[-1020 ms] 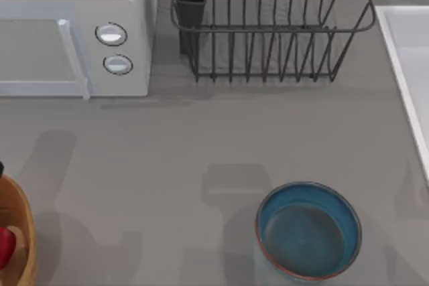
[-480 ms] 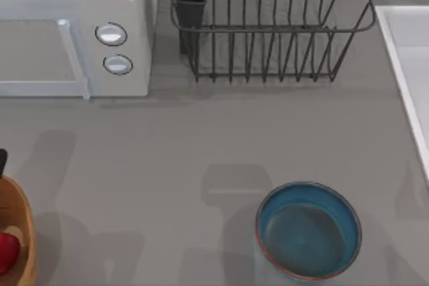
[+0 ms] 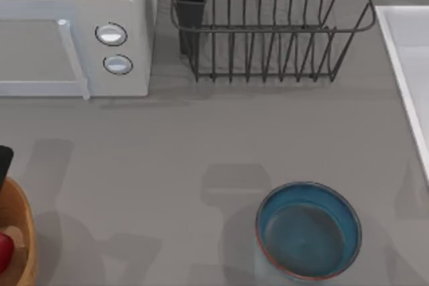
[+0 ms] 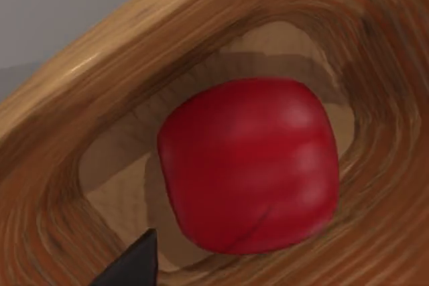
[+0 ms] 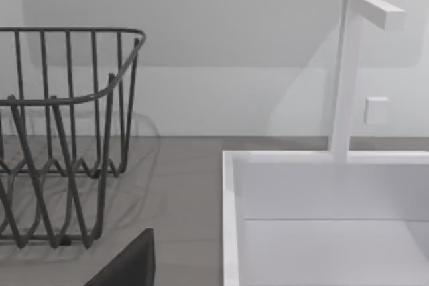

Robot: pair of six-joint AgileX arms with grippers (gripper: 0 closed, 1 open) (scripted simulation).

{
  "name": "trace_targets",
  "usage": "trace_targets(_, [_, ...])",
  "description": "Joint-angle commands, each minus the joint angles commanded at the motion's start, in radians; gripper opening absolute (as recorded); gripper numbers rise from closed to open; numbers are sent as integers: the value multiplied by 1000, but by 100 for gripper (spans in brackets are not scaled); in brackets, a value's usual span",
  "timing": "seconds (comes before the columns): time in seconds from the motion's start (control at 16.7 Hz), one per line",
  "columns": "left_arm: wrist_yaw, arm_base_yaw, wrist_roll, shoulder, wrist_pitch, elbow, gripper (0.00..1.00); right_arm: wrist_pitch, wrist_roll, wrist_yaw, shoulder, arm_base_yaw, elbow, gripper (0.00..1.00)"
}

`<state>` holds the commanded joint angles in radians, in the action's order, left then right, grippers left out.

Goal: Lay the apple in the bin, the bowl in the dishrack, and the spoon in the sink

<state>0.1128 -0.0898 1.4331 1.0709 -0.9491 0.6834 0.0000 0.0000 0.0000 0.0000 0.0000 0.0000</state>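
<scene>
While the apple [image 4: 249, 173] rests inside the bin [image 4: 100, 65] at the counter's [image 3: 167, 145] left edge, your left claw [image 3: 3, 163] hangs above; I cannot tell its finger state. Lift straight clear, then approach the bowl [image 3: 308, 230] squarely over its rim.

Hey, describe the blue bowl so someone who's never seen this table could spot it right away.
Start at the dishrack at the back of the grey table, then come straight toward the front edge. The bowl stands alone there, right of centre. It is round and deep blue inside, with a thin reddish-brown rim.
</scene>
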Motion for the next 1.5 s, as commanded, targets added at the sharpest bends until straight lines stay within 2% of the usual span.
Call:
trace_targets(0.24, [-24,16,-304,-222,192,-133,100,0,0,0,0,0,0,100])
trace_targets(0.72, [-82,62,-1081,-768,674,-482,100,0,0,0,0,0,0,100])
trace_targets(0.9, [-99,78,-1292,-940,825,-593,100,0,0,0,0,0,0,100])
trace_targets(1.14, [-112,89,-1426,-1065,943,-679,100,0,0,0,0,0,0,100])
trace_targets(1.5, [-113,90,-1433,-1071,949,-683,100,0,0,0,0,0,0,100])
